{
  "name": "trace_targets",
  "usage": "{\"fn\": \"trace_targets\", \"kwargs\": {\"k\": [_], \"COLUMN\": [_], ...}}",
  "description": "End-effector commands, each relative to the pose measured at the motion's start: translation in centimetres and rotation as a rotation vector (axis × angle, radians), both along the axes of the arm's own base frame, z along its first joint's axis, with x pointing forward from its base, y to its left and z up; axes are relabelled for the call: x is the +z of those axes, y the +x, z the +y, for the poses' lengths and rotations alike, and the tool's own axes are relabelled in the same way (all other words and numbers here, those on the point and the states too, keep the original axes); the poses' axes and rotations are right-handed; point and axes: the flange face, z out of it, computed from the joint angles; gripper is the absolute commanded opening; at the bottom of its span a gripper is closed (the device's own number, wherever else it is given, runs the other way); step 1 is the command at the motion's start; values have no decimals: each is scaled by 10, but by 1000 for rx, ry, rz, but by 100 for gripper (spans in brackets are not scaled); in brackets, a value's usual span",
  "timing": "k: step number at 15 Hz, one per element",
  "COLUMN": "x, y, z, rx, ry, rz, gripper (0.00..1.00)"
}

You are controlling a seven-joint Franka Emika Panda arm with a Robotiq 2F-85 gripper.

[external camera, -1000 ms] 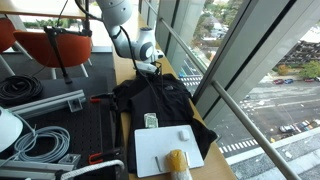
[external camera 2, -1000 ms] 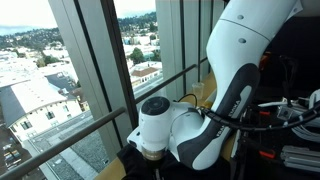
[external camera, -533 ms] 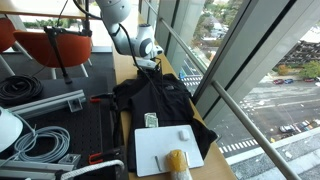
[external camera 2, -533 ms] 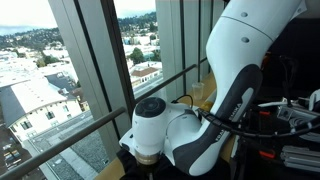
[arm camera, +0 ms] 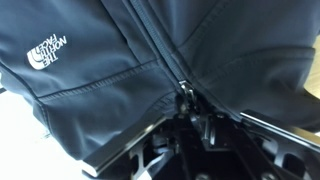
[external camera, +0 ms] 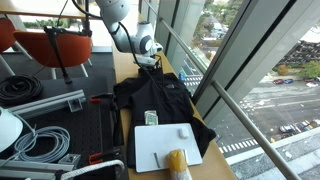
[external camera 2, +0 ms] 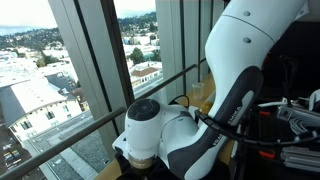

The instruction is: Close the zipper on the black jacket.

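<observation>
The black jacket (external camera: 160, 100) lies spread flat on the table (external camera: 125, 68). Its near part lies under the white board (external camera: 165, 150), while its body stretches away from the board toward the arm. In the wrist view the jacket (arm camera: 90, 95) fills the picture, its white chest logo (arm camera: 47, 50) off to one side. The zipper shows as a joined seam running from the top of that view down to the zipper pull (arm camera: 183, 92). On the gripper's side of the pull the two front edges still part into a shallow V. The gripper (arm camera: 197, 125) sits right at the pull, its fingers drawn close together and seemingly pinched on it, though blur and dark fabric leave the hold less than certain. In an exterior view the gripper (external camera: 150, 63) is at the jacket's end farthest from the white board, well apart from the board itself. In the close exterior view the arm (external camera 2: 190, 140) blocks the fabric, so nothing more can be read there. Judging from this, most of the zipper is already closed and only a short stretch near the far end remains. The pictures do not show how much track is left.
</observation>
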Motion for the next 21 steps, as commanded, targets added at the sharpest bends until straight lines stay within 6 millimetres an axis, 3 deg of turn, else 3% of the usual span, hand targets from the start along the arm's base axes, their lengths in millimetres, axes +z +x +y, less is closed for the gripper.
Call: {"fn": "trace_targets", "kwargs": {"k": [1,18,19,21], "x": [2,2,2,4], "y": [0,-9,-9,-8], "z": [28,72,72,70], "rx": [32,112,112,107], "ry": [6,-2,-5,3], "rz": [-33,-76,-76,-63], "gripper": [4,4,41,47]}}
